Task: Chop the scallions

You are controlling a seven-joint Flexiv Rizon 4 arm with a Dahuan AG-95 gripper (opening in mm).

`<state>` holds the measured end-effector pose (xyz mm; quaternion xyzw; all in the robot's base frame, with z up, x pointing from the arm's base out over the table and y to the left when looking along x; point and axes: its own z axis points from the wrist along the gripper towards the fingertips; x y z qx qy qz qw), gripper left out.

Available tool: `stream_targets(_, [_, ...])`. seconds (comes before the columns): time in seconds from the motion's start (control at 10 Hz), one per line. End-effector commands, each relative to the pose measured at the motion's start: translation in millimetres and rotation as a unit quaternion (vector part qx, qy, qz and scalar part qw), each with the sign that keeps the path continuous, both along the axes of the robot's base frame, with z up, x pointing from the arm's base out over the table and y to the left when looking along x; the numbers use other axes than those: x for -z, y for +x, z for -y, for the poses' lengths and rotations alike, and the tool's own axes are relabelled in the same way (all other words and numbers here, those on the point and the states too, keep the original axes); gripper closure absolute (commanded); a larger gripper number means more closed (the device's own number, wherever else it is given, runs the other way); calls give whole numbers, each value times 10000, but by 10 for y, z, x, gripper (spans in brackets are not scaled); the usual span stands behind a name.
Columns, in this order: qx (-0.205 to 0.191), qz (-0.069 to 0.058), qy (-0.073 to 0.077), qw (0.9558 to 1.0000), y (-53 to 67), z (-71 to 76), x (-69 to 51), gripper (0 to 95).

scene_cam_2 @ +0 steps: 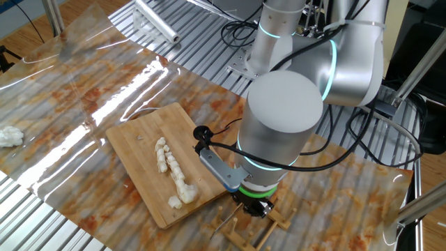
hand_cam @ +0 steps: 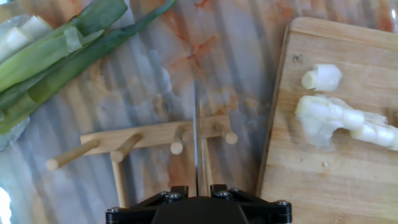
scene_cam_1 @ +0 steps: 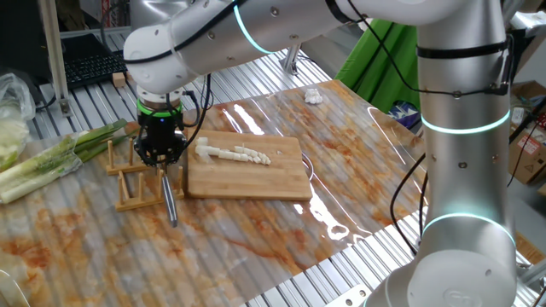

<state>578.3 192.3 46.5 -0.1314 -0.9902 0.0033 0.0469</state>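
The scallions (scene_cam_1: 232, 153) lie as a row of short white segments on the wooden cutting board (scene_cam_1: 247, 181); they also show in the other fixed view (scene_cam_2: 173, 174) and at the right of the hand view (hand_cam: 342, 118). My gripper (scene_cam_1: 159, 158) hangs left of the board, over a small wooden peg rack (scene_cam_1: 136, 192). It is shut on a slim grey knife (scene_cam_1: 169, 203) whose blade sticks out sideways over the rack. In the hand view the gripper (hand_cam: 198, 188) holds the blade (hand_cam: 198, 137) edge-on, crossing the rack (hand_cam: 143, 138) between two pegs.
A bunch of thick green-and-white leafy stalks (scene_cam_1: 51, 155) lies left of the rack, also in the hand view (hand_cam: 56, 50). A white crumpled lump (scene_cam_1: 313, 96) sits beyond the board. A clear roll (scene_cam_2: 157, 21) lies at the far table edge.
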Motion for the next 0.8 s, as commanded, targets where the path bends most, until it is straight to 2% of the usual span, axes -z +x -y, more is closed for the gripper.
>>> stream_targets(0.1, [48, -42, -14, 10000, -44, 17, -143, 760])
stream_targets(0.5, [187, -48, -4, 9998, -119, 90, -534, 760])
stream_targets(0.6, [58, -47, 17, 10000, -129, 123, -623, 760])
stream_targets(0.8, [-173, -153, 40, 9997, -147, 253, -775, 760])
